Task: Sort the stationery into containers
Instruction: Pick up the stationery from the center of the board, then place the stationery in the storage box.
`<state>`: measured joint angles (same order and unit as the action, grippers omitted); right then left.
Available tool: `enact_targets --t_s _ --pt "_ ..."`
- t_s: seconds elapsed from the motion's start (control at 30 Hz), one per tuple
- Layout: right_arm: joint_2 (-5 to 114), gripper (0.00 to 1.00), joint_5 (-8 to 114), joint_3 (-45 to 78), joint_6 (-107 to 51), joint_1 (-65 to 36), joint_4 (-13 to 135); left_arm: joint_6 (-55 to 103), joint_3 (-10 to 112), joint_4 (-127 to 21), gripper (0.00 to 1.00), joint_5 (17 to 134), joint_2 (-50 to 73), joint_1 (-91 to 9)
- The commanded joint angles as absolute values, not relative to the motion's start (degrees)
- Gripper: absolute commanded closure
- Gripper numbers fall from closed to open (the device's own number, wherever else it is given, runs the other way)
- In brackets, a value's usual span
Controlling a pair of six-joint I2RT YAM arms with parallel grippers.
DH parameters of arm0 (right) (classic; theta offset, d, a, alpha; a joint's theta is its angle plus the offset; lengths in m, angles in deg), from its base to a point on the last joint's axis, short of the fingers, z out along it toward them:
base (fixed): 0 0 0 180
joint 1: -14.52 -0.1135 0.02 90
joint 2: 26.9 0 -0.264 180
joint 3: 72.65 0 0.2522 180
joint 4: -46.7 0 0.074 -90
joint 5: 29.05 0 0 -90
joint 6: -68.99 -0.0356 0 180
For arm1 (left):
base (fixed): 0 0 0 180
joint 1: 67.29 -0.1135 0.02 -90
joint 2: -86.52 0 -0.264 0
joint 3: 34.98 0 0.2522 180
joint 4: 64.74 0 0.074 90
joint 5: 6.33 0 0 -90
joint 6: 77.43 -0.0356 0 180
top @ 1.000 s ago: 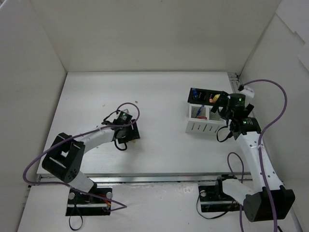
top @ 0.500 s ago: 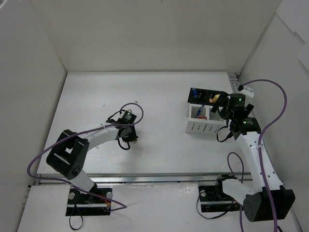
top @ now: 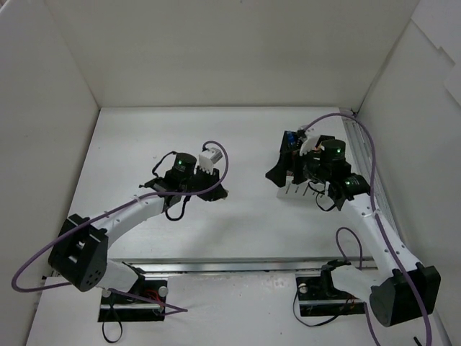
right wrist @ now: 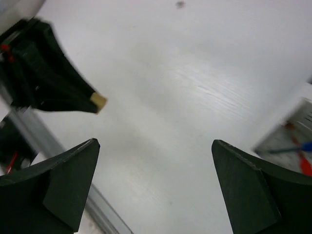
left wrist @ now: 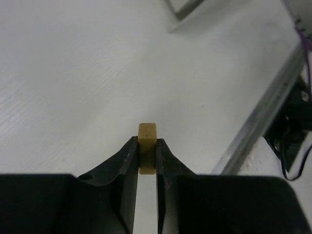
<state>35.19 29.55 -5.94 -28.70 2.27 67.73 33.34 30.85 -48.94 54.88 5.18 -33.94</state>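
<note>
left side first: the left gripper (left wrist: 146, 143) is pinched tight on a small beige eraser (left wrist: 147, 131). the eraser stands up between the jaws with its top end poking past the tips. it looks lifted clear of the table (top: 245, 144), out over the middle-left part and well apart from the containers (top: 293, 189). the right wrist view shows the same eraser at the tip of the left claw.

middle: the only piece of stationery i can find outside the containers is that eraser. the top view is coarse, so a tiny item could be missed.

right side: the white box (right wrist: 276, 141) has blue and red pens (right wrist: 303, 146) in it. the black box (top: 290, 137) behind it shows a bit of blue, and the arm hides the rest, so i cannot tell the full contents. the right gripper (right wrist: 155, 143) is spread wide with nothing between the jaws. it hangs just beside the containers and faces out across the table toward the left arm.

progress, my read: most of the sorting looks done. what is left is carrying the eraser across to the containers and dropping it in a compartment. which compartment takes erasers i cannot tell from here. the right arm sits close to the boxes and could crowd that drop.
</note>
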Motion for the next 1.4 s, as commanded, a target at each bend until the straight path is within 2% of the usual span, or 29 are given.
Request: enact_targets --t_s 0.0,0.07,0.13,0.23,0.37,0.57,0.67,0.7,0.83,0.9,1.03,1.23,1.37 --pt "37.17 0.02 5.59 -6.77 -21.99 -1.38 56.7 22.68 31.25 -59.06 1.0 37.46 8.38 -33.62" --pt "38.05 0.02 2.43 -7.21 -19.45 -4.79 55.98 22.32 30.37 -61.95 1.0 32.27 8.38 -33.62" --pt "39.1 0.02 2.58 -6.77 -15.59 -7.35 58.25 24.51 31.07 -63.29 1.0 32.86 7.68 -33.62" --pt "39.98 0.02 8.98 -6.86 -14.15 -12.1 59.76 25.66 33.27 -62.05 1.0 30.25 6.19 -34.15" --pt "41.74 0.06 16.29 -6.86 -18.72 -14.22 57.04 24.61 30.81 -68.98 1.0 23.3 6.97 -34.15" --pt "43.5 0.23 9.1 -6.6 -13.73 -14.31 58.17 23.29 30.54 -69.97 1.0 16.18 6.89 -34.15" --pt "44.55 0.41 7.25 -6.16 -12.14 -14.22 59.75 21.97 30.72 -69.7 1.0 13.98 6.89 -34.15" --pt "44.73 0.5 6.81 -6.07 -11.7 -14.39 59.93 21.53 30.89 -69.62 1.0 13.1 6.97 -34.15" --pt "44.64 0.64 5.93 -5.72 -10.91 -14.39 60.11 20.92 31.42 -68.3 1.0 13.88 6.98 -34.15" --pt "44.47 0.69 3.56 -5.63 -9.95 -14.48 60.11 20.83 31.95 -68.21 1.0 13.8 6.45 -34.15" --pt "45.17 0.71 -1.27 -5.45 -9.24 -14.66 60.11 20.83 32.57 -68.04 1.0 13.97 5.92 -34.15" --pt "45.35 0.79 -2.15 -5.02 -8.53 -14.75 61.95 20.39 33.79 -68.04 1.0 13.45 5.48 -34.15" --pt "45.7 0.92 -3.21 -4.66 -7.75 -15.18 62.13 19.86 35.11 -67.6 1.0 12.92 4.52 -34.15"
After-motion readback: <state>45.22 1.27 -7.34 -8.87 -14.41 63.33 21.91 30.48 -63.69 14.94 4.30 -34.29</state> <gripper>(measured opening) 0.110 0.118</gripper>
